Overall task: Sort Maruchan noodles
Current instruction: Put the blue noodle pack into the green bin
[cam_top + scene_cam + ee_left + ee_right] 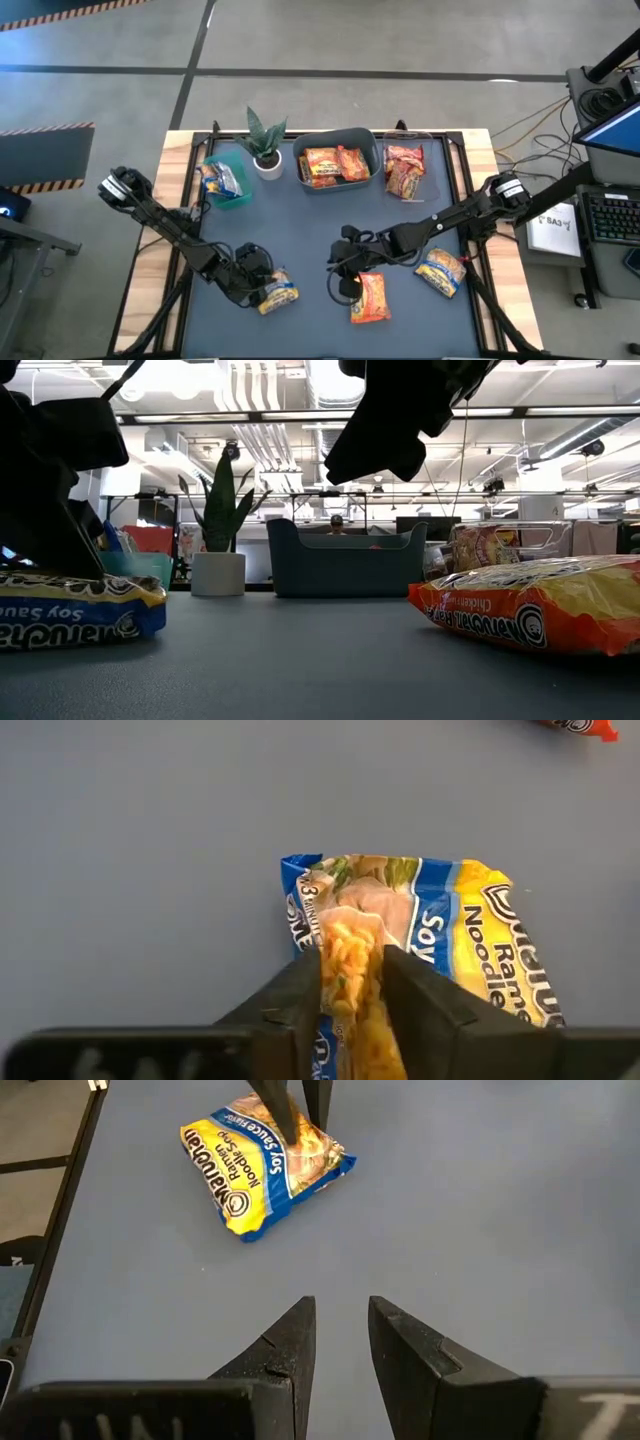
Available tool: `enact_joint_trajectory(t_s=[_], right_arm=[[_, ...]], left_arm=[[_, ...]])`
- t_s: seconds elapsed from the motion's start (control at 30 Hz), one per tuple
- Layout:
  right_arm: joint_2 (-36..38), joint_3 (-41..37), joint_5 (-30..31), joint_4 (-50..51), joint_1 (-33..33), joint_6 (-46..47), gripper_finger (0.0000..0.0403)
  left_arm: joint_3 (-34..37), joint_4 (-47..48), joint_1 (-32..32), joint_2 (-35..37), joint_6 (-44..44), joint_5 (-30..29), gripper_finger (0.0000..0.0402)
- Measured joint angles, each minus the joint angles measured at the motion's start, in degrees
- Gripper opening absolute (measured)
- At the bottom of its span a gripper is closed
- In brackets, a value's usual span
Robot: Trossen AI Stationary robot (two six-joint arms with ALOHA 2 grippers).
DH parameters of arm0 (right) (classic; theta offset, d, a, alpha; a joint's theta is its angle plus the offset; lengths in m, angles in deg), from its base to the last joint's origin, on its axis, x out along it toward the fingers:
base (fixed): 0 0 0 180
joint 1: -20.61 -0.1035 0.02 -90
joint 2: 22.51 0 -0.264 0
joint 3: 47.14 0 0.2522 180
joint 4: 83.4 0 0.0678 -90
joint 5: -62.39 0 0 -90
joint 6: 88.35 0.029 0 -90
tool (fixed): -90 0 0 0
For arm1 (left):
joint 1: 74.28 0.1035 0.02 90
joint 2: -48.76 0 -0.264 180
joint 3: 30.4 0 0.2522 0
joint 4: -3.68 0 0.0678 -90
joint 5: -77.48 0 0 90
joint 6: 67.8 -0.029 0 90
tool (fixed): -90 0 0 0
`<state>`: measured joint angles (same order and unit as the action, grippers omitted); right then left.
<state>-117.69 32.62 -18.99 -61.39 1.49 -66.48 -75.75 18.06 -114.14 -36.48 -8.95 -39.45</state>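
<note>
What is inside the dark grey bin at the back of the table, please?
The dark grey bin holds orange-yellow noodle packets, at least two lying side by side in the high view. Anything beneath them is covered, and in the low view the bin's wall hides its contents.

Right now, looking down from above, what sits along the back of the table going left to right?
Teal bin holding a blue-yellow packet → potted plant → dark grey bin with orange packets → red packets in a clear bin.
</note>
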Motion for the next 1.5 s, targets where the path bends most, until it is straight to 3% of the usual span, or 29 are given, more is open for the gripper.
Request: enact_joint_trajectory(t_s=[0.2, 0.27, 0.6, 1.0, 1.27, 1.5], right_arm=[[0.0, 0.0, 0.4, 0.0, 0.0, 0.0, 0.0086], [0.0, 0.0, 0.4, 0.0, 0.0, 0.0, 0.0086], [0.0, 0.0, 0.4, 0.0, 0.0, 0.0, 0.0086], [0.0, -0.1, 0.4, -1.0, 0.0, 1.8, 0.0086], [-6.7, -0.3, -6.1, -14.4, 0.3, 8.1, 0.0086], [-13.1, 0.1, -5.6, -24.9, 0.4, -0.3, 0.0086]], left_arm=[[-1.0, 0.6, 0.0, -0.1, -2.3, 0.2, 0.0012], [-1.4, 0.6, 0.0, -0.1, -2.8, 0.6, 0.0004], [-4.5, 0.8, -0.2, -0.1, -11.8, 0.4, 0.0000], [-7.4, 1.0, -0.3, -0.1, -17.9, -6.5, 0.0000], [-9.3, 3.6, -0.3, 0.0, -17.9, -6.6, 0.0000], [-9.7, 4.4, -0.5, 0.0, -17.7, -4.2, 0.0000]])
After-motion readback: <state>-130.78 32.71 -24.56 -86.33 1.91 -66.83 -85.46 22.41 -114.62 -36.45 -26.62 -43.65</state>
